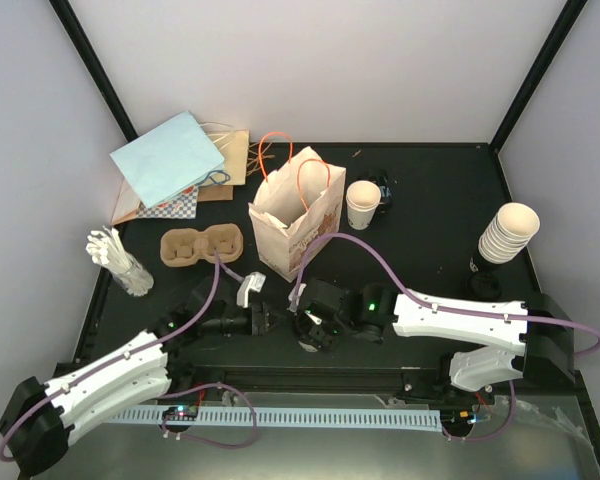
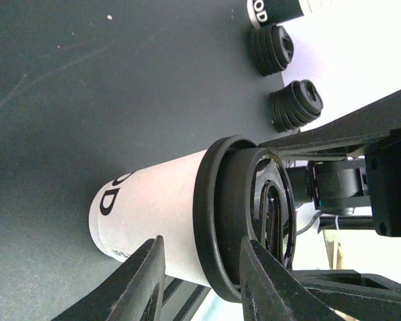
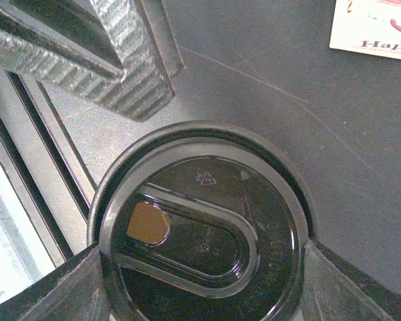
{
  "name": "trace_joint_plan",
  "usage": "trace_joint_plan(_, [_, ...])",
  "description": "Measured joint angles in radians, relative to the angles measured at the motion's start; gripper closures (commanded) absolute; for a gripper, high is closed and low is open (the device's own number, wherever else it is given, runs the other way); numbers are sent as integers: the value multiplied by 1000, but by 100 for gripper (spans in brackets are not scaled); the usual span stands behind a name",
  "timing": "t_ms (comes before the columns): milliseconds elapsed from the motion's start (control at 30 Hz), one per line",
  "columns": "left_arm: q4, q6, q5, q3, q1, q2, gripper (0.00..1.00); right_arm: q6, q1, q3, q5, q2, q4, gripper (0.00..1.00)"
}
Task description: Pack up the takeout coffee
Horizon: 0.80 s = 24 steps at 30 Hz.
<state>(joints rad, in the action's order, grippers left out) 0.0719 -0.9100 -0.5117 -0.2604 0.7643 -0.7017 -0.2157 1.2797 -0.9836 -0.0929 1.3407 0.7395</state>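
The left gripper has its fingers beside the cup at the lid's edge, not around the cup. The left wrist view does not show whether they press on it. As far as shows, the lid sits level on the cup's mouth.

From the right wrist, the right gripper reaches down over the lid, and its two fingers touch the rim on opposite sides, closed on it.

From the top, both grippers meet at the near middle of the table and hide the cup. The bag stands open just behind them. The tray lies to its left with no cup in either well. An open cup waits beside the bag.

This looks like the lidding of the first coffee, or a handover of it. The next move calls for one gripper to keep the cup upright and carry it to a tray well.
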Motion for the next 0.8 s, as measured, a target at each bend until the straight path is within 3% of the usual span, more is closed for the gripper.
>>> trace_joint_plan(200, [-27,-15,9,22,-7,-3,69,0,0,0,0,1,0,36])
trace_joint_plan(533, [-89,-15,-69,19,-17,-209,72,0,1,-1,0,3,-1,36])
trace_joint_plan(800, [-64,-22,-10,18,-18,-45,71,0,2,-4,-1,6,2,36])
